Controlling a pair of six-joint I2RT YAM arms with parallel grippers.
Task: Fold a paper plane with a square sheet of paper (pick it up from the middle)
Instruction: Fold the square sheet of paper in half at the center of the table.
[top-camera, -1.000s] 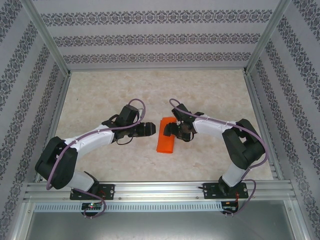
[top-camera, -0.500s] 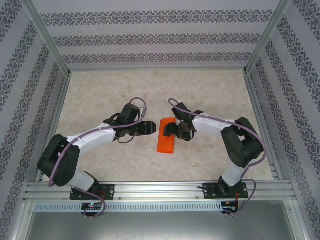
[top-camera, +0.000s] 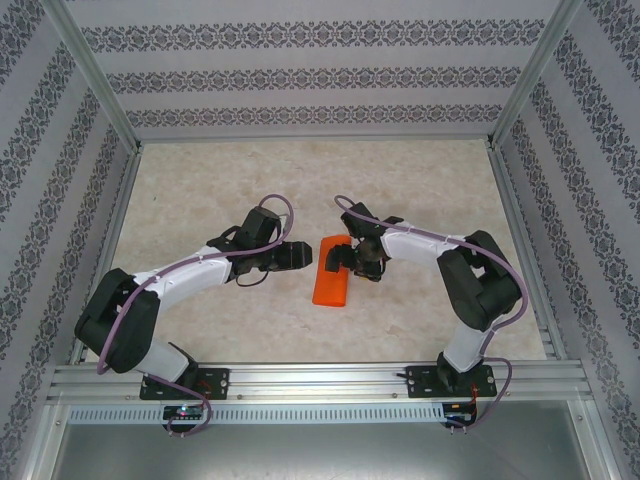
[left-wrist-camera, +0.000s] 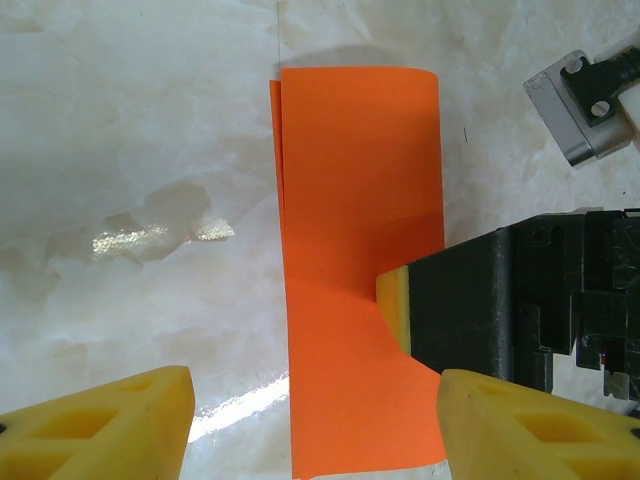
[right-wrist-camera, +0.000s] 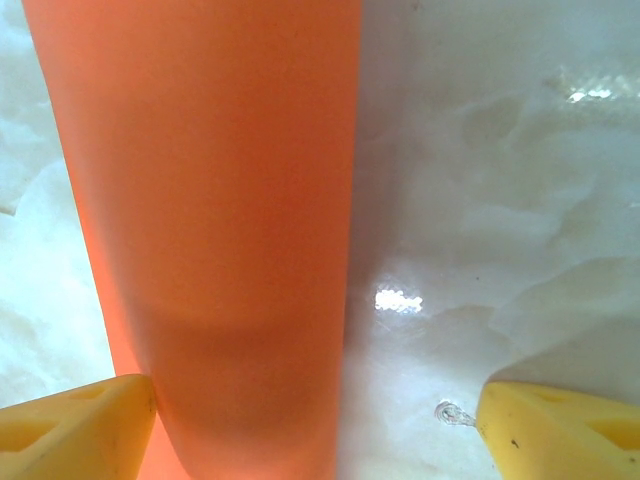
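square sheet of paper (top-camera: 331, 284) lies in the middle of the marbled table (top-camera: 230, 190), between the two arms, already doubled over into a long orange strip and nowhere near a dart yet. its near end pokes out free toward the arm bases and has not budged over the last second. what has changed is small and all in the arms. a little farther back, the left gripper (top-camera: 299, 257) sits just beside the strip's left edge where it was, but its yellow fingers (left-wrist-camera: 160, 395) have drawn in a touch. they are apart all the same, straddling the paper and gripping nothing. across from it the right gripper (top-camera: 337, 258) has crept a shade leftward and away from the bases, so it now hides more of the strip's far end, and its jaws have spread slightly. from its own camera the fingertips (right-wrist-camera: 90, 420) stand wide, one of them over the orange. from the left wrist one of its pads (left-wrist-camera: 393, 305) looks to be bearing down on the strip's edge, with a faint dent running from it. along the opposite long edge the two layers do not quite meet, and the folded side looks rounded, not sharp. my guess is the first fold is being pinned and pressed, so the crease wants firming before any nose folds
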